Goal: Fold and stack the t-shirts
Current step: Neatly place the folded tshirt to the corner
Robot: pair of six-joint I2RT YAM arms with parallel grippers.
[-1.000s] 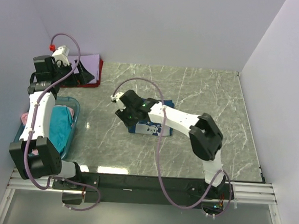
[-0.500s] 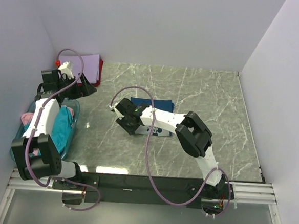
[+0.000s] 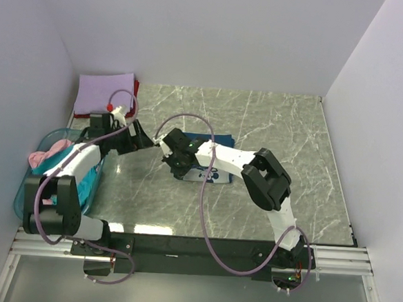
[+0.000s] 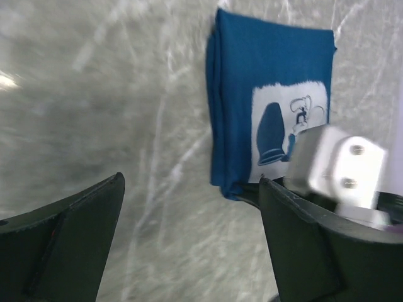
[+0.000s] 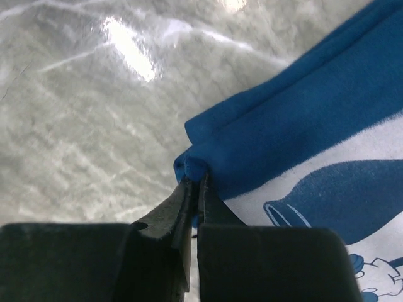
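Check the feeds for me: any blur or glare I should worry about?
Left wrist: the table streaks with motion blur, while the dark blue t-shirt reads fairly clear. Right wrist: bright glare patches on the table, cloth sharp, fingers dark. Top external: sharp, with light reflections along the table's near edge.

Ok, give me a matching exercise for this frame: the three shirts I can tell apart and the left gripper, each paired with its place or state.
Things:
1. dark blue t-shirt
2. lavender t-shirt
3. teal t-shirt
4. left gripper

Places or states:
A. in the translucent blue basket
B. open, holding nothing
C. folded, one corner pinched by the right gripper
D. far left corner, lying on a red t-shirt

Pairs: 1-C, 2-D, 3-A, 4-B
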